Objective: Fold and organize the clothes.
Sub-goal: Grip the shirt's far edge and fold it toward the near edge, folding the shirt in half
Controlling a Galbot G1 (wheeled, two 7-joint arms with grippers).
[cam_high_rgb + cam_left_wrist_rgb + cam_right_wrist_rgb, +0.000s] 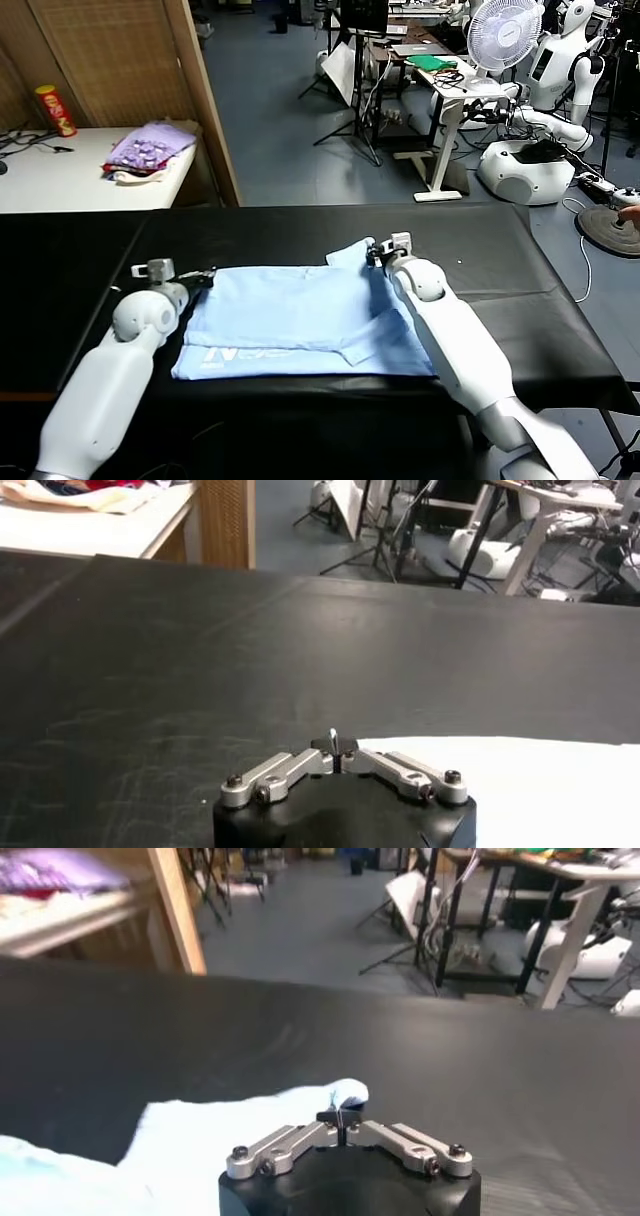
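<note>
Right pincer (374,252) pinches the T-shirt (300,320) sleeve, left pincer (205,276) closed at its edge.

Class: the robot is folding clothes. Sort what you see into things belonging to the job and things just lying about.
Belonging to the job:
light-blue T-shirt
left gripper at its left edge
right gripper at its far right corner

Just lying about:
purple heap of clothes
red can
white fan
</note>
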